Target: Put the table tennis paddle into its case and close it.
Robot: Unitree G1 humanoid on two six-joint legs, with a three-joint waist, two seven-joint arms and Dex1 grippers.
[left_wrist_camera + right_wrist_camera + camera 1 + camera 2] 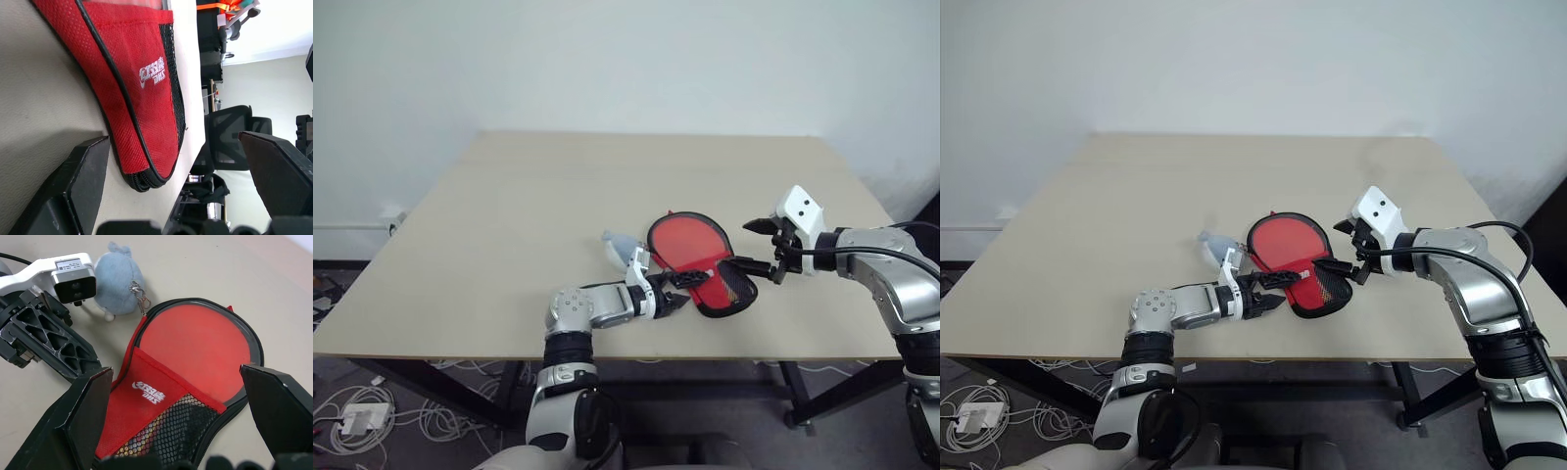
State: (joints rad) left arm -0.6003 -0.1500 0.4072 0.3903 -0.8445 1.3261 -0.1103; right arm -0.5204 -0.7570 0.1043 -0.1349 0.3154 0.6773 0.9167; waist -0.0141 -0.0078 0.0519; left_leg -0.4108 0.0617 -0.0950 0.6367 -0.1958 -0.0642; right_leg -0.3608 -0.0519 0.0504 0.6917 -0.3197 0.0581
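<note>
Case (724, 286): lying flat on the table (509, 225) toward its near edge, handle end pointing to about 5 o'clock, its mesh pocket and white logo facing up over that end.
Paddle (687, 240): sitting inside the case, its round red face showing at the wide end, around 11 o'clock of the pocket, with the case's clear-windowed front drawn over it.
Left gripper (674, 294): reaching in from 9 o'clock, fingers standing wide apart, holding nothing, tips just beside the case's near rim.
Right gripper (759, 245): hanging over the case from 3 o'clock, fingers spread wide, gripping nothing.
Soft toy (117, 281): a pale blue-grey lump with a metal clip (138, 293), lying just beside the case's rim at about 10 o'clock, close behind the left wrist.
In the way: nothing is lying between either gripper and the case.
</note>
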